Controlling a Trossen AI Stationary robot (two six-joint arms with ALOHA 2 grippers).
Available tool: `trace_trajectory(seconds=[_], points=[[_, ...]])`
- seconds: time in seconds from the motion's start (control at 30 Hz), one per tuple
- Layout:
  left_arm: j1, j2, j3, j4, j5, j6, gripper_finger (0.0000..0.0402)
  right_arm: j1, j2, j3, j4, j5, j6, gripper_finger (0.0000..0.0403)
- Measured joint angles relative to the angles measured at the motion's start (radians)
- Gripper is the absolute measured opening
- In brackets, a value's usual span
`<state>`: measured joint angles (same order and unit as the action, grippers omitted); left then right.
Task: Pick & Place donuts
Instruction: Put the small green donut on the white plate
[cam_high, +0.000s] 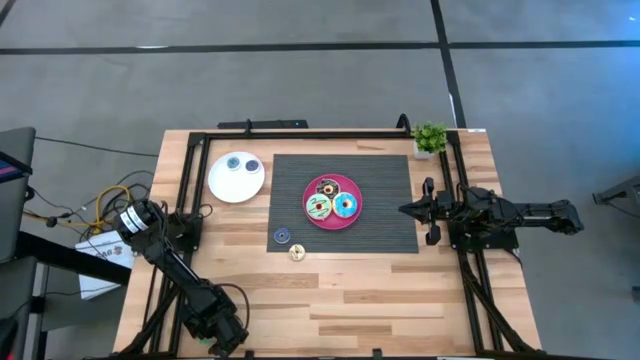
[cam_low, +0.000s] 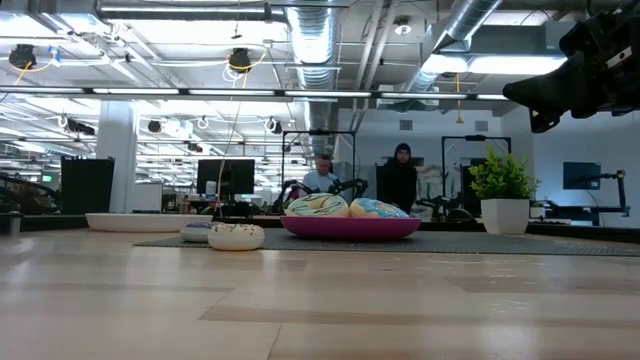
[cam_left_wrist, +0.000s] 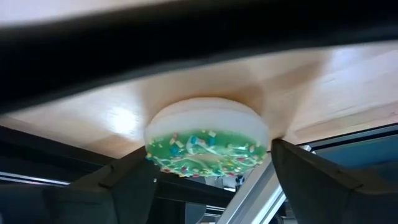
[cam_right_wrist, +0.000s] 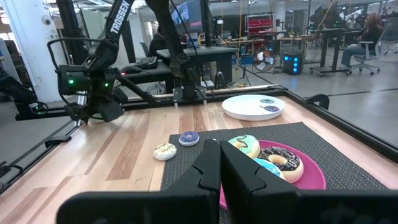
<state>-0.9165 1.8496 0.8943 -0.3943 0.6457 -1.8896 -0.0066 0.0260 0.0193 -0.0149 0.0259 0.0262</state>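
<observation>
Closing on a green donut (cam_left_wrist: 207, 144), left gripper (cam_left_wrist: 211, 177), right gripper (cam_right_wrist: 220, 163) closed, idle beside pink plate (cam_high: 331, 221).

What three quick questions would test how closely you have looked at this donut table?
1. True or false: the pink plate holds three large donuts.
2. Which hand is closing on the tiny green donut? A: the left hand. B: the right hand. C: neither.
3. Fill the gap: the white plate holds ___ tiny donuts.

Key: 1 true; 2 A; 3 two.
</observation>
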Motion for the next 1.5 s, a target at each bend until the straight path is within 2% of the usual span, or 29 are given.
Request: trace_trajectory(seconds=[0.27, 0.9, 1.23, 1.5], points=[[0.005, 0.001, 0.0, -0.003, -0.011, -0.023, 0.0252, 0.0, 0.0, 0.0, 0.0, 0.0, 0.0, 0.0], [0.024, 0.002, -0.001, -0.011, -0.019, -0.091, 0.0222, 0.0, 0.0, 0.0, 0.0, 0.0, 0.0, 0.0], [0.048, 0.002, -0.003, -0.022, -0.024, -0.084, 0.0228, 0.0, 0.0, 0.0, 0.0, 0.0, 0.0, 0.0], [0.066, 0.003, -0.005, -0.036, -0.009, -0.051, 0.0287, 0.0, 0.0, 0.0, 0.0, 0.0, 0.0, 0.0]])
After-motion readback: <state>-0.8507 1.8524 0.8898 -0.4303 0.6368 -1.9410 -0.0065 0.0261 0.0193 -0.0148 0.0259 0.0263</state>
